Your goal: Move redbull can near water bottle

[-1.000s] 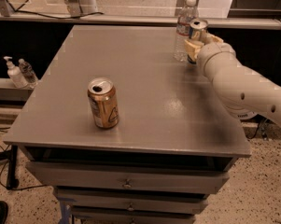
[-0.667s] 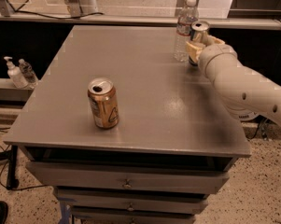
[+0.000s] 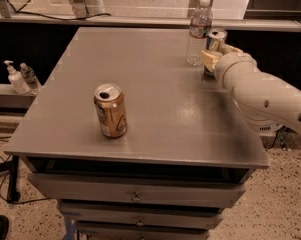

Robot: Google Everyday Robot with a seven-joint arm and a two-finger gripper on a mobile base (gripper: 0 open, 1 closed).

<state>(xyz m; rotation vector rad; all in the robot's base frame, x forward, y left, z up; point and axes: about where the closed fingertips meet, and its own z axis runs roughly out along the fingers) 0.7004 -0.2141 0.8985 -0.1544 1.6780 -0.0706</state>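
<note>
"One gold can (image 3: pixel 110 110) stood alone near the front of the tabletop (image 3: pixel 155 49), its top opened. What lay past it?"

"At the far right, the claw (image 3: pixel 215 56) was opening around the redbull can (image 3: pixel 216 40) — pale fingers (image 3: pixel 209 59) either side of it, the arm (image 3: pixel 270 96) reaching in from the right."

"And the water bottle (image 3: pixel 199 31)?"

"Upright just left of the redbull can, a little farther back — touching or not, I couldn't tell."
</note>
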